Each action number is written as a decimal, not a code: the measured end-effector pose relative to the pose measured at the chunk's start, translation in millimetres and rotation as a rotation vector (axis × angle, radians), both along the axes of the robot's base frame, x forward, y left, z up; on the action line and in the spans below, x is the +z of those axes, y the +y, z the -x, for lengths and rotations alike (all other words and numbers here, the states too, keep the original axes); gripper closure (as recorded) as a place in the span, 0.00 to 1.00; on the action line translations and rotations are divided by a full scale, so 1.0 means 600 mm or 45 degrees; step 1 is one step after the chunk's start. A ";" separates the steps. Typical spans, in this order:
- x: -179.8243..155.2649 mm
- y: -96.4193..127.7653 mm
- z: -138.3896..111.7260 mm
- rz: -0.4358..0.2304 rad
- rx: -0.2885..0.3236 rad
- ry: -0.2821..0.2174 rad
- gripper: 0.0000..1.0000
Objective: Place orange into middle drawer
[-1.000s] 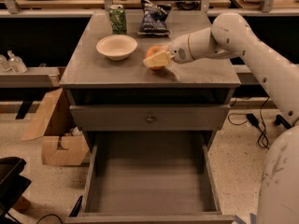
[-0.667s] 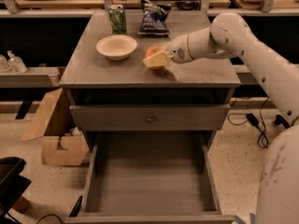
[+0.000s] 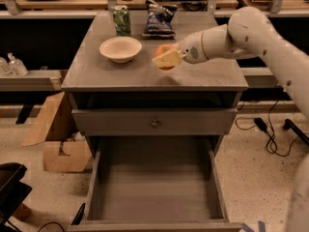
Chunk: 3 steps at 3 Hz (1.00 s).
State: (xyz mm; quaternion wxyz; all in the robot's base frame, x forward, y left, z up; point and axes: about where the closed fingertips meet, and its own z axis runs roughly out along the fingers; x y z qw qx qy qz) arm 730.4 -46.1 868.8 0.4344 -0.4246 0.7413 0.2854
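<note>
The orange (image 3: 163, 50) is held between the cream fingers (image 3: 168, 60) of my gripper (image 3: 166, 58), which is shut on it. The white arm reaches in from the right. The orange hangs a little above the right-middle of the grey cabinet top (image 3: 96, 71), with its shadow on the wood below. The middle drawer (image 3: 154, 197) is pulled out wide at the bottom front, its bare grey floor showing and nothing in it. It lies well below and nearer than the gripper.
A cream bowl (image 3: 120, 48) sits on the cabinet top left of the orange. A green can (image 3: 121, 20) and a dark chip bag (image 3: 158, 19) stand at the back. A shut drawer front with a round knob (image 3: 155, 123) is above the open drawer. Cardboard boxes (image 3: 58, 139) lie at left.
The gripper still holds the orange in nearly the same spot; it seems slightly higher above the cabinet top than before. The drawer and the other things have not moved.
</note>
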 end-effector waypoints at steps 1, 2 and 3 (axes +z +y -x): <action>0.067 -0.048 0.078 -0.012 -0.024 -0.046 1.00; 0.124 -0.082 0.162 -0.028 -0.070 -0.096 1.00; 0.136 -0.119 0.262 -0.042 -0.197 -0.113 1.00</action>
